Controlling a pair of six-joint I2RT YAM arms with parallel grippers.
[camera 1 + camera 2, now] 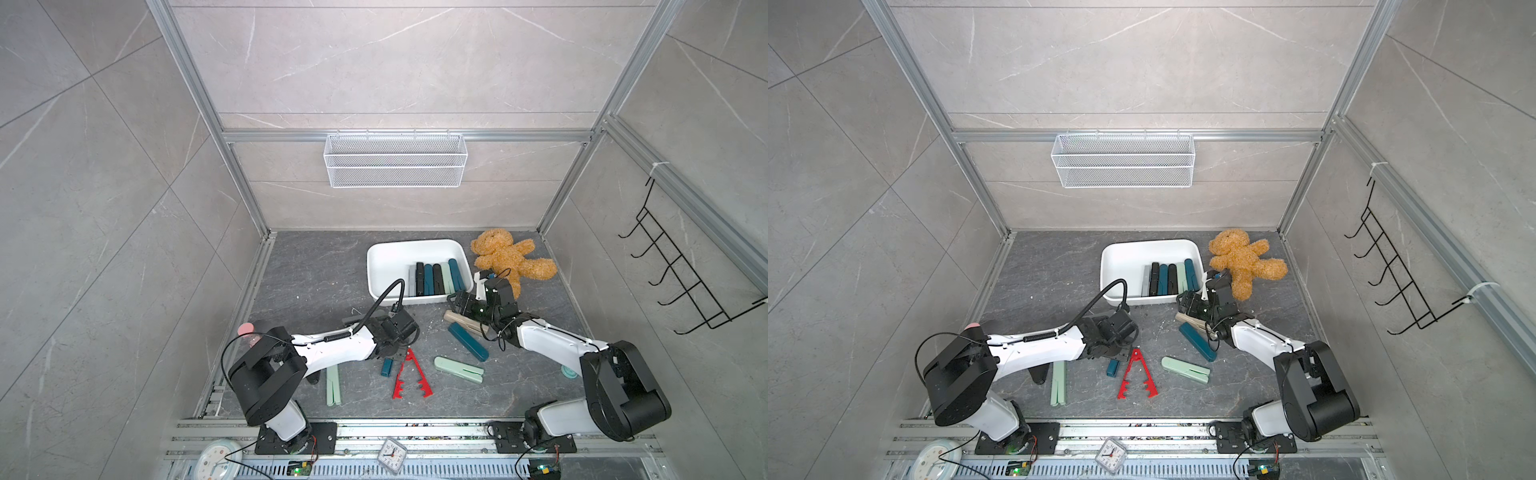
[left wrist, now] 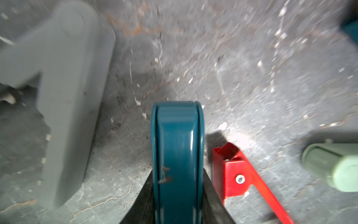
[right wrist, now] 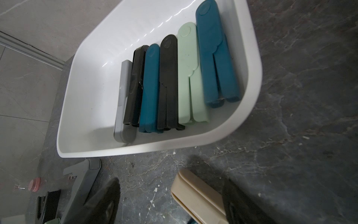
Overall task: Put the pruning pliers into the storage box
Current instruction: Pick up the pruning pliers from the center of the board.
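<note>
The white storage box (image 1: 376, 266) (image 3: 251, 77) stands at the back middle and holds several pruning pliers (image 1: 436, 278) side by side. My left gripper (image 1: 395, 354) (image 2: 177, 194) is shut on a dark teal pliers (image 2: 177, 135) (image 1: 387, 368), low over the floor beside the red toothed pliers (image 1: 409, 376) (image 2: 232, 170). My right gripper (image 1: 455, 301) (image 3: 170, 182) stands open just in front of the box's right corner. A beige pliers (image 3: 197, 197) (image 1: 457, 320) lies between its fingers, untouched as far as I can tell.
More pliers lie on the floor: a long teal one (image 1: 467, 341), a mint one (image 1: 459, 369), another mint one (image 1: 333, 384) under the left arm and a grey one (image 2: 64, 97). A teddy bear (image 1: 509, 257) sits right of the box. A wire basket (image 1: 395, 160) hangs on the back wall.
</note>
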